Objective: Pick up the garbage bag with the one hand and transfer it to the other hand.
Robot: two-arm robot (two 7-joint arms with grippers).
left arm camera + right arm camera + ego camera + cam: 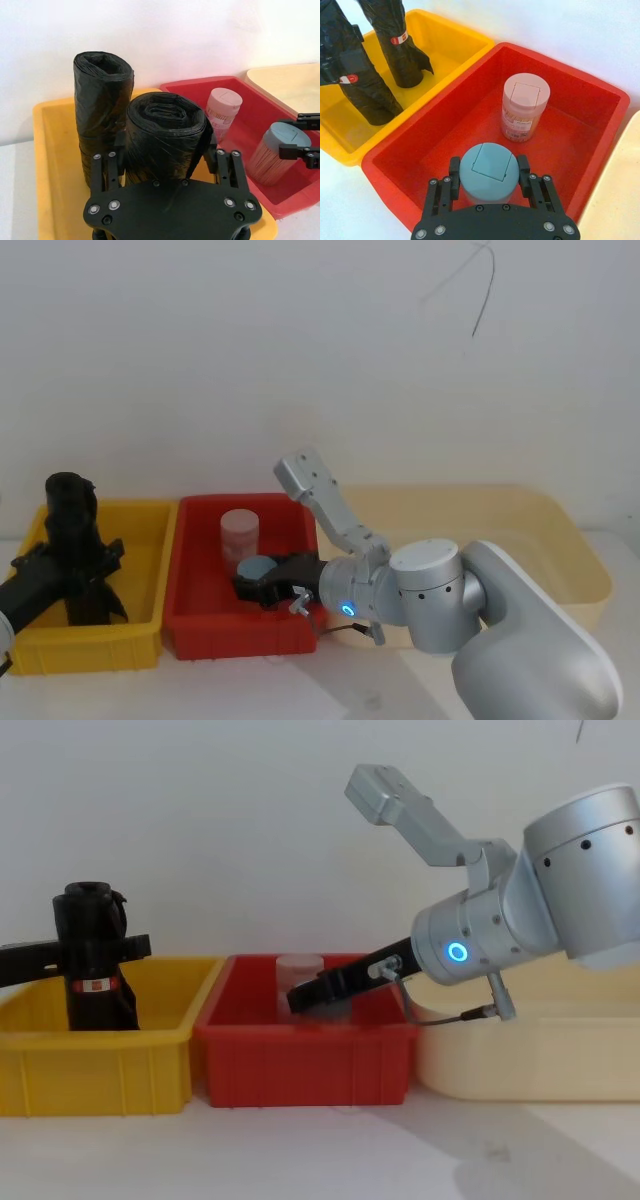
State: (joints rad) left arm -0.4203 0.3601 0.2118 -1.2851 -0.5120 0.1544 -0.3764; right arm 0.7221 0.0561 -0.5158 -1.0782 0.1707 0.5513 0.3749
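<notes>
Two black rolls stand in the yellow bin (450, 45). The garbage bag (395, 50), with a red-and-white band and a flared flap at its foot, is the farther, taller roll (102, 95) and stands free. My left gripper (164, 150) is open around the nearer roll (365, 95), which bears a small red mark and leans with its base on the bin floor. My right gripper (488, 172), on the blue-ringed arm, is over the red bin (600, 100), shut on a blue-lidded jar (488, 167).
A pink-lidded jar (525, 107) stands upright toward the back of the red bin. To the right of it sits a cream tray (560, 540). All three containers sit side by side on the white table (300, 1150), with a plain wall behind.
</notes>
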